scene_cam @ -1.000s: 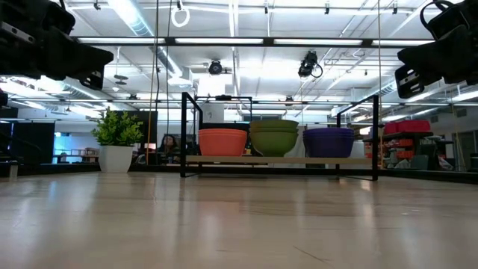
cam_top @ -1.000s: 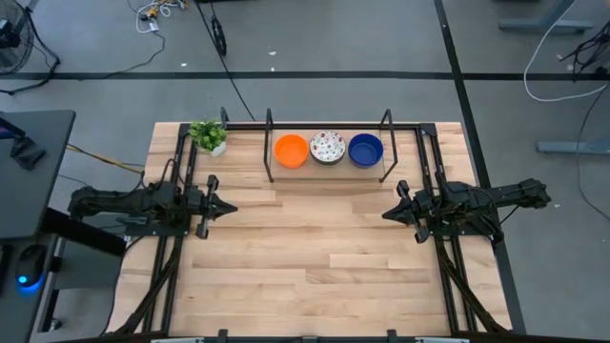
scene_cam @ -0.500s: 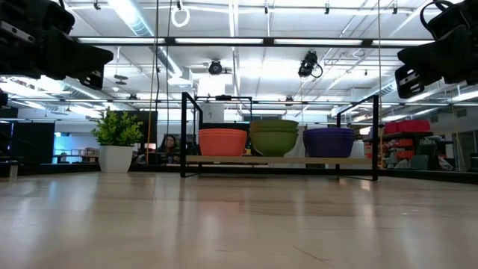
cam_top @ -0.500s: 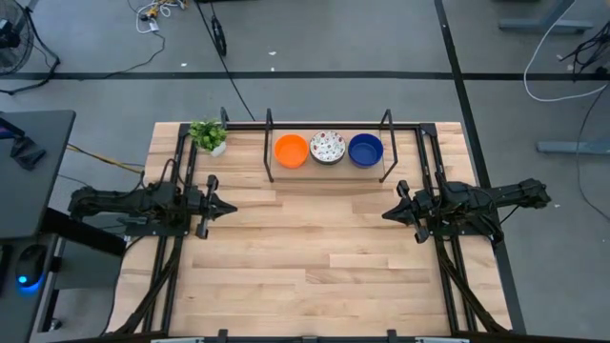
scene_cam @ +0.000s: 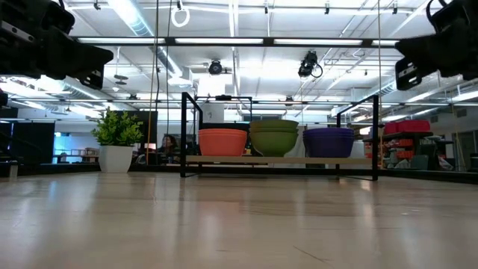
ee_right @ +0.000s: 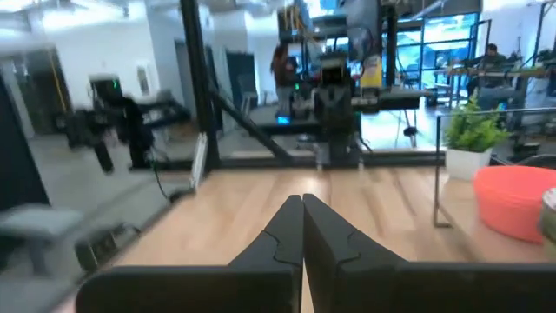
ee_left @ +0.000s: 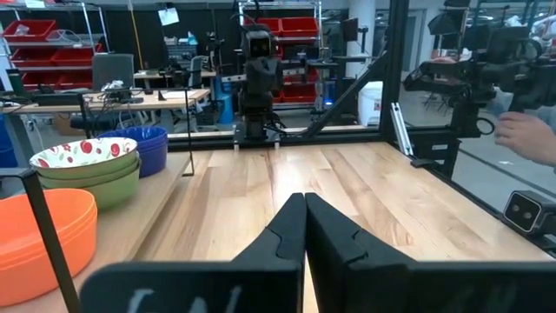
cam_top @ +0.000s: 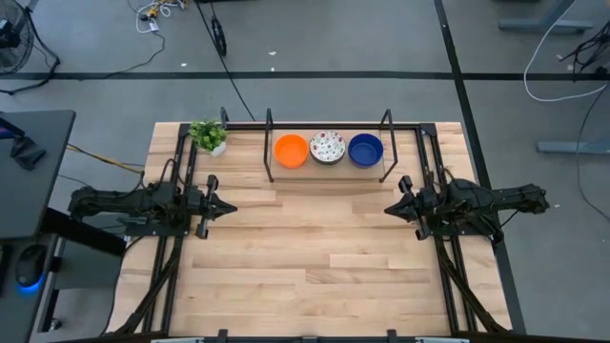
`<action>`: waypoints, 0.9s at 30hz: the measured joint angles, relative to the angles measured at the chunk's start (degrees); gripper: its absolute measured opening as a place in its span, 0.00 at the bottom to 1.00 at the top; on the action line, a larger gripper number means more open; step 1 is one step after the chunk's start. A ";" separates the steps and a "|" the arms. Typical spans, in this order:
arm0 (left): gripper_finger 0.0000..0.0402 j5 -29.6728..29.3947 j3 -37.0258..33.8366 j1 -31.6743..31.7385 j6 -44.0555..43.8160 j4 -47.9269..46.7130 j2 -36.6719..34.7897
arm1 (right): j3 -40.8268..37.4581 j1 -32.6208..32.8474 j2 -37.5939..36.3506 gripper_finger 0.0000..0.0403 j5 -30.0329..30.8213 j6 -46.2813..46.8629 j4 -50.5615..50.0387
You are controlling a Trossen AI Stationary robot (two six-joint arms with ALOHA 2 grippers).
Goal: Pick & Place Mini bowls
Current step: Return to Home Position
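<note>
Three stacks of mini bowls stand side by side on the wooden shelf of a black wire rack (cam_top: 268, 143) at the table's far edge: orange (cam_top: 291, 150), white speckled inside and green outside (cam_top: 327, 147), and blue (cam_top: 365, 149). The low view shows them as an orange (scene_cam: 222, 142), a green (scene_cam: 274, 138) and a blue stack (scene_cam: 328, 142). My left gripper (cam_top: 232, 207) hovers level and shut over the table's left side, well short of the rack. My right gripper (cam_top: 388, 209) hovers shut over the right side. In both wrist views the shut fingers (ee_left: 304, 213) (ee_right: 302, 213) hold nothing.
A small potted green plant (cam_top: 208, 135) stands at the far left corner beside the rack. The rack's black posts (scene_cam: 184, 134) rise around the bowls. Bare wood (cam_top: 305, 248) spreads between the two arms and toward the near edge. A person's hand (ee_left: 528, 136) shows beyond the table.
My right gripper has swung slightly toward the table's far edge, staying shut. My left gripper and the bowls have kept still.
</note>
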 joint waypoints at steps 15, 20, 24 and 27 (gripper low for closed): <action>0.02 0.00 0.00 -0.01 0.00 0.07 0.02 | -0.04 -0.39 0.00 0.01 5.08 -10.21 -2.04; 0.02 0.00 -0.02 -0.02 0.00 0.07 0.02 | -0.04 -0.45 0.57 0.01 4.98 -10.21 -2.02; 0.02 0.01 -0.02 -0.02 0.00 0.07 0.02 | -0.04 -0.45 0.57 0.01 4.98 -10.21 -1.96; 0.02 0.02 -0.02 -0.02 0.00 0.07 0.02 | -0.04 -0.45 0.57 0.01 4.98 -10.21 -2.00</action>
